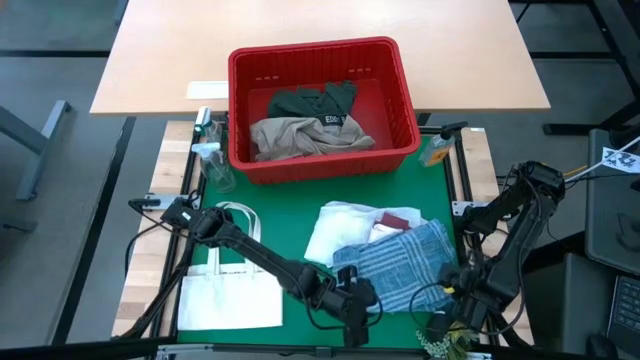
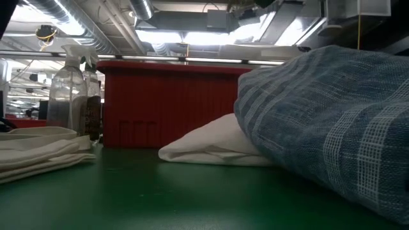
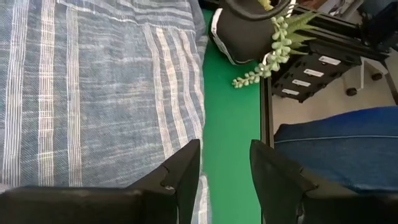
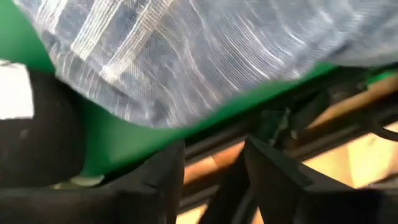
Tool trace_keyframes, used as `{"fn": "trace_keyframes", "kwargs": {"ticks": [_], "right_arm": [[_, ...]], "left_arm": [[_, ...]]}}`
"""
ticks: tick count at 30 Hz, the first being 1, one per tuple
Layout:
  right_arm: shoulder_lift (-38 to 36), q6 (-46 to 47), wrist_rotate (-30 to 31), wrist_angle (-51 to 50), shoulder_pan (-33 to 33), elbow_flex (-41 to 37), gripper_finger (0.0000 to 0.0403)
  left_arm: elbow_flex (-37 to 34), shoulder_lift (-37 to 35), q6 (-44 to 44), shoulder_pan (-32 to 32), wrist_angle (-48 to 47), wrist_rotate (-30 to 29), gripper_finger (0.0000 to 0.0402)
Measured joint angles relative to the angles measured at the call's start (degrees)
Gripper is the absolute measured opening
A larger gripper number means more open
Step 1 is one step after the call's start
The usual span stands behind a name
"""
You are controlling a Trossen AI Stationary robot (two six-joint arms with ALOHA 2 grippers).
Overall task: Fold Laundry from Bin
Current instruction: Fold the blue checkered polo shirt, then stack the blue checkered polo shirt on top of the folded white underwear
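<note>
- The blue-and-white striped cloth lies rumpled on the green mat at the near edge of the table, right of centre.
- It partly overlaps a white garment, and a maroon piece peeks out between the two.
- My left gripper sits at the striped cloth's near left edge; its fingers are apart with bare green mat showing between them, clamping nothing.
- My right gripper hangs just past the cloth's near right corner, over the table's frame, fingers apart and empty.
- The red bin stands at the far end of the mat, holding a beige garment and a dark green one.
- A flat white tote bag lies left of my left arm; spray bottles stand beside the bin's left wall.
</note>
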Motion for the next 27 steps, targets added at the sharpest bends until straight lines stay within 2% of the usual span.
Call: {"fn": "trace_keyframes", "kwargs": {"ticks": [3, 8, 11, 16, 19, 22, 27], "right_arm": [[0.0, -0.1, 0.9, -4.3, 0.0, 3.0, 0.0176], [-0.1, -0.3, 5.9, -10.4, 0.1, 7.5, 0.0177], [-0.1, -0.4, 8.9, -11.1, 0.1, 8.2, 0.0177], [-0.1, -1.7, 9.3, -11.7, 0.0, 8.2, 0.0177], [-0.1, -1.8, 9.3, -12.5, 0.0, 8.2, 0.0177], [-0.1, -1.8, 8.7, -13.4, 0.0, 8.2, 0.0177], [-0.1, -3.2, 8.5, -13.5, 0.0, 8.2, 0.0177]], "left_arm": [[0.0, 0.0, 0.0, 0.5, 0.0, 0.0, 0.0143], [0.0, 0.0, -1.9, 1.6, 0.1, 0.0, 0.0166], [0.0, 0.0, -3.2, 2.5, 0.1, 0.0, 0.0189], [0.0, 0.0, -3.6, 4.1, 0.1, 1.5, 0.0222], [0.0, -0.5, -9.3, 5.5, -0.9, 7.5, 0.0228], [0.0, -1.6, -15.4, 7.6, -3.1, 16.6, 0.0225], [0.1, -1.8, -20.3, 9.4, -10.6, 31.4, 0.022]]}}
